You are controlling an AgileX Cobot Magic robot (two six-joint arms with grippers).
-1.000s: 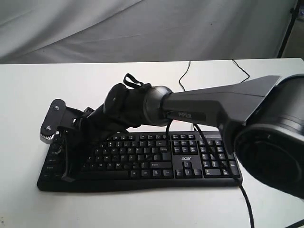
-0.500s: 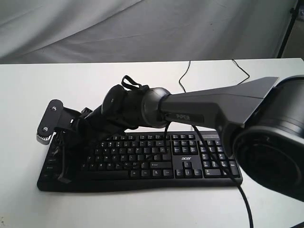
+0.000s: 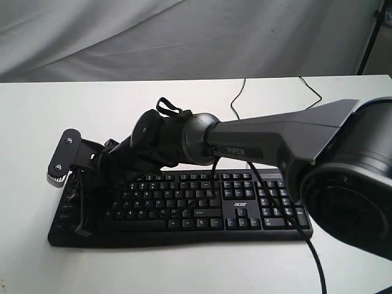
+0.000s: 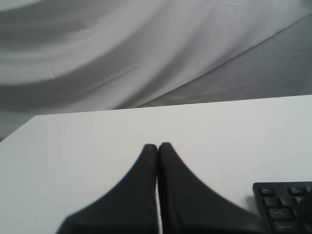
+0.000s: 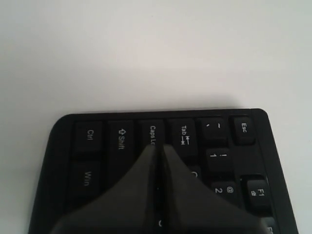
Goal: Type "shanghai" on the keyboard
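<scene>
The black keyboard point(image 3: 202, 202) with its white "acer" logo lies across the white table point(image 3: 37, 122). My right arm reaches over it from the right, and my right gripper point(image 3: 84, 231) points down at its left end. In the right wrist view the right gripper point(image 5: 159, 146) is shut and empty. Its tips are over the Caps Lock and Tab keys on the keyboard point(image 5: 97, 141); whether they touch a key does not show. My left gripper point(image 4: 157, 145) is shut with nothing in it, over bare table. A corner of the keyboard point(image 4: 285, 204) shows beside it. It is out of the exterior view.
Thin black cables point(image 3: 236, 98) run from behind the keyboard toward the table's back edge. A grey cloth backdrop point(image 3: 184, 37) hangs behind the table. A dark stand leg point(image 3: 372, 33) is at the far right. The right arm's base point(image 3: 355, 184) fills the right foreground.
The right arm has shifted slightly left along the keyboard since a second ago. In the last half second it has barely moved.
</scene>
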